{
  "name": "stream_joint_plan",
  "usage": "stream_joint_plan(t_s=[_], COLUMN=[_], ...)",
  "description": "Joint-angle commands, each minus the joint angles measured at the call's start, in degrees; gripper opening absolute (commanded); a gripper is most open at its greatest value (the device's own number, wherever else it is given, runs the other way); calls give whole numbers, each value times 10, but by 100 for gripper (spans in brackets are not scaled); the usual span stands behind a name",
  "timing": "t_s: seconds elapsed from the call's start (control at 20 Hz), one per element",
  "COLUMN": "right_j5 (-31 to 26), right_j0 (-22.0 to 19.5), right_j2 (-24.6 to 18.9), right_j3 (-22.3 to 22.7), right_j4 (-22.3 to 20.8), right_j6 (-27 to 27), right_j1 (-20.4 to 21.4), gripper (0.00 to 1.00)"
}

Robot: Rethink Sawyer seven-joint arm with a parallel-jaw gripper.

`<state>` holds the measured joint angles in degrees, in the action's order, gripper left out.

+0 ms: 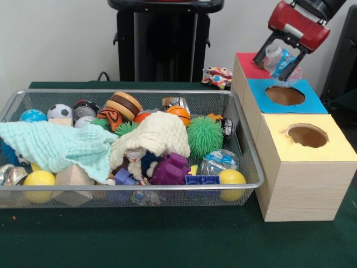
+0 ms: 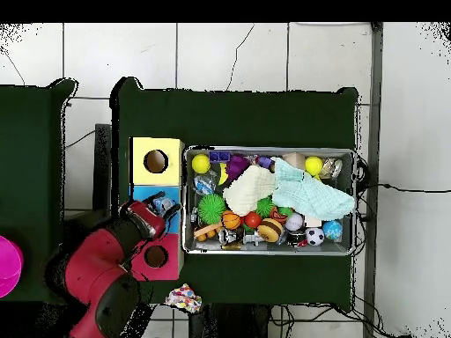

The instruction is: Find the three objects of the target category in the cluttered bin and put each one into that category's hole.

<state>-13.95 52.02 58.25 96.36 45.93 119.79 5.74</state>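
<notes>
Claw (image 1: 280, 60) is gripping a clear bottle (image 1: 280, 61), hanging directly above the blue-topped box's hole (image 1: 285, 95), bottle tilted.

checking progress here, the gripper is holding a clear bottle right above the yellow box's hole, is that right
Not quite. The gripper does hold a clear bottle between its fingers, but it hangs above the blue box's hole, not the yellow box's hole. The front view shows this; the yellow box sits nearer the camera, with nothing over it.
</notes>
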Motion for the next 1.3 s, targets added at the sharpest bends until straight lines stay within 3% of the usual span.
stream_joint_plan(t_s=[0.05, 0.75, 1.05, 1.3], right_j5=[-46, 13, 16, -9], right_j0=[-17, -6, -3, 12], right_j2=[-22, -18, -12, 12], right_j3=[-83, -60, -54, -59], right_j4=[41, 66, 68, 80], right_j6=[195, 192, 188, 218], right_j1=[-45, -85, -90, -129], gripper=[100, 100, 100, 100])
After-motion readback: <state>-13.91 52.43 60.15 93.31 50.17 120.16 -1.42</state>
